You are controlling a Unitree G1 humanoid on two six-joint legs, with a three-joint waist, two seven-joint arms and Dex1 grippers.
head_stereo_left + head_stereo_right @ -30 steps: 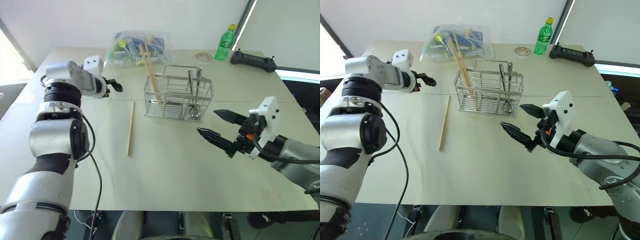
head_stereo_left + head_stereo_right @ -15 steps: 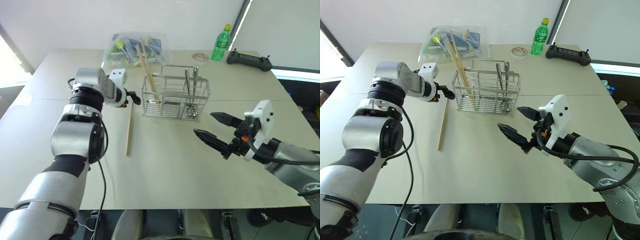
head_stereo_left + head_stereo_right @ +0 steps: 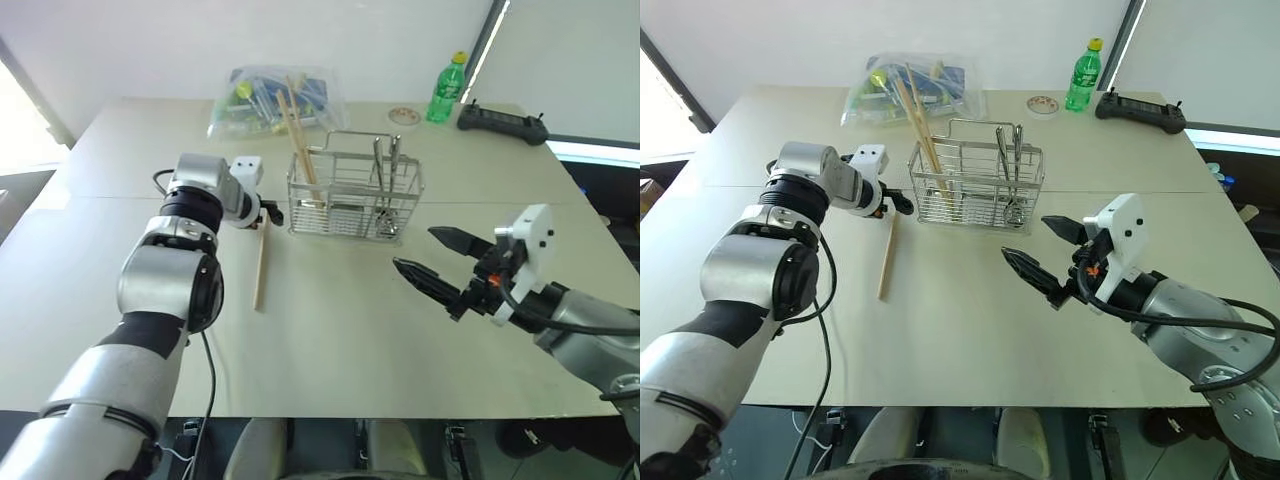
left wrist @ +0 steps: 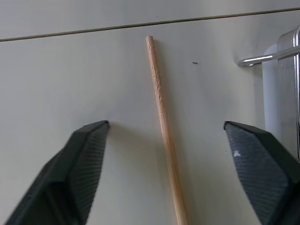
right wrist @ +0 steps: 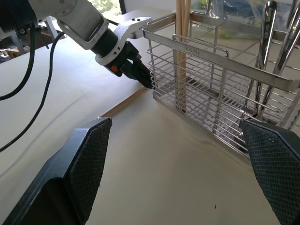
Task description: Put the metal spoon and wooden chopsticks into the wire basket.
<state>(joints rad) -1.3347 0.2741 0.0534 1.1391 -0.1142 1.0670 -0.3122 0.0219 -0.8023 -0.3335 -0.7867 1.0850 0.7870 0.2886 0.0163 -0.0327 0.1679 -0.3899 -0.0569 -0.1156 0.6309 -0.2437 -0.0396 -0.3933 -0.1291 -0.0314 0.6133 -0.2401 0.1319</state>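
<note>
left end effector moved down over lone chopstick, fingers wide astride | right end effector wide, empty

At frame centre the wire basket holds upright chopsticks, with one wooden chopstick lying lower left beside it.

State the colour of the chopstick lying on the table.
Pale tan wood; the chopstick shows best in the left wrist view.

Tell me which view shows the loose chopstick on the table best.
Left wrist view: the chopstick lies flat on the table between the left gripper's open fingers, its tip and grain plain. Both eye views show only part of its length beside the wire basket, thin. In the right wrist view its visible stretch is short.
</note>
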